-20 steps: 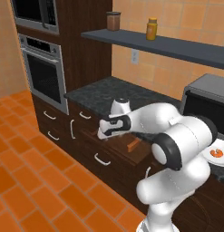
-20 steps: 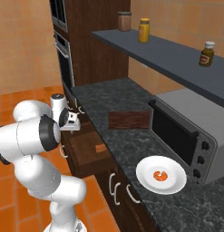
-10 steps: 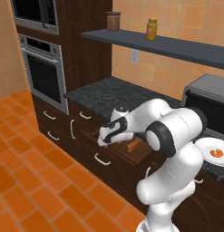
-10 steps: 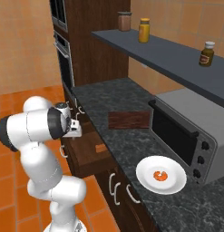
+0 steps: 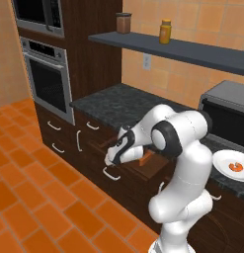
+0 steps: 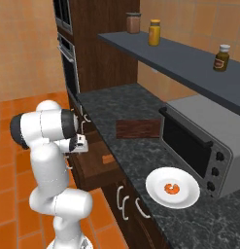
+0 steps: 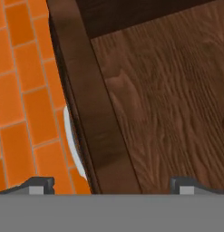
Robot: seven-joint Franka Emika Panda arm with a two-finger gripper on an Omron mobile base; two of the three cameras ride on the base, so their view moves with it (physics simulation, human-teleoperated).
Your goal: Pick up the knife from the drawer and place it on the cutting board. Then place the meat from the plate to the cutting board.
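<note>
From the left base view I have the jaws [image 5: 115, 160] down at the front edge of the open drawer [image 5: 143, 168], with the knife [image 5: 144, 158] lying inside, just beyond them toward the bench. Nothing is picked up yet. The plate [image 5: 227, 159] with the meat [image 5: 235, 167] sits far off to the side, past the arm. I judge the whole task remains: knife first, then meat.

From the right base view the jaws [image 6: 80, 144] hang over the drawer [image 6: 94, 163] front, and the knife [image 6: 108, 159] lies further in, apart from them. The board [image 6: 138, 129] is bare on the bench [image 6: 116, 104], up and beyond the drawer, between the bench's near edge and the toaster oven [image 6: 199, 141]. The plate [image 6: 158, 189] still carries the meat [image 6: 171, 188]. There is open room above the drawer to lift out, but the bench lip overhangs its back, so I would rise before swinging toward the board.

In the hand view the two fingertips [image 7: 38, 185] stand wide apart, holding nothing. Between them runs the drawer's front wall [image 7: 93, 113], with the silver handle [image 7: 72, 140] and floor tiles [image 7: 27, 90] on one side and the drawer bottom [image 7: 177, 99] on the other. I must move inward, clear of that wall, before descending.
</note>
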